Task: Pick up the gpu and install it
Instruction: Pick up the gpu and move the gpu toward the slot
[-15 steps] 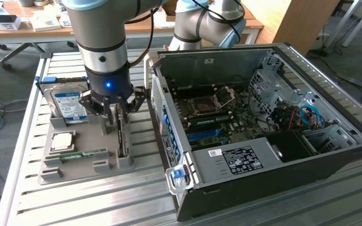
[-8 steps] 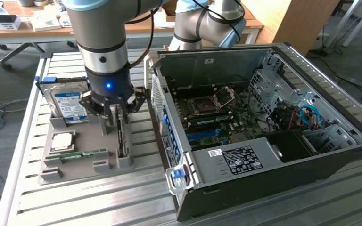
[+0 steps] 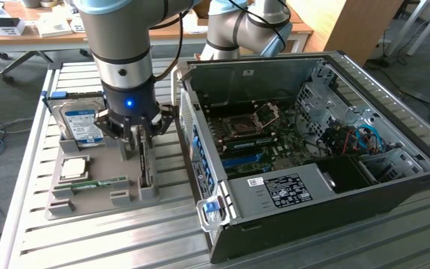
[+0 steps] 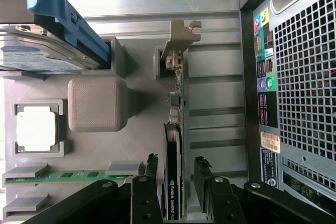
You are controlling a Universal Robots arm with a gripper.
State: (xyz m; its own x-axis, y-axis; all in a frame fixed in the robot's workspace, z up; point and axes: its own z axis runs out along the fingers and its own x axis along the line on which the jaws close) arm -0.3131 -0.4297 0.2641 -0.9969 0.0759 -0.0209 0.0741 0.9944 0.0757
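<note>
The gpu [image 3: 145, 168] stands on its long edge in a slot of the grey holder tray [image 3: 107, 159], to the exterior view's left of the open computer case [image 3: 394, 168]. In the wrist view the gpu [image 4: 175, 156] is edge-on, a thin board with a dark face and a silver bracket [image 4: 181, 35] at its far end. My gripper [image 3: 139, 144] hangs straight down over the card. Its black fingers [image 4: 202, 177] stand one on each side of the board with a gap on both sides, so the gripper [image 4: 176, 174] is open and holds nothing.
The tray also carries a silver hard drive [image 3: 80, 120] in a blue bracket, a processor chip [image 3: 74, 167] and a green memory stick [image 3: 96, 184]. The case's motherboard [image 3: 260, 134] lies exposed. A second arm [image 3: 245, 28] stands behind the case. The case's rear panel [image 4: 294, 77] is close beside the card.
</note>
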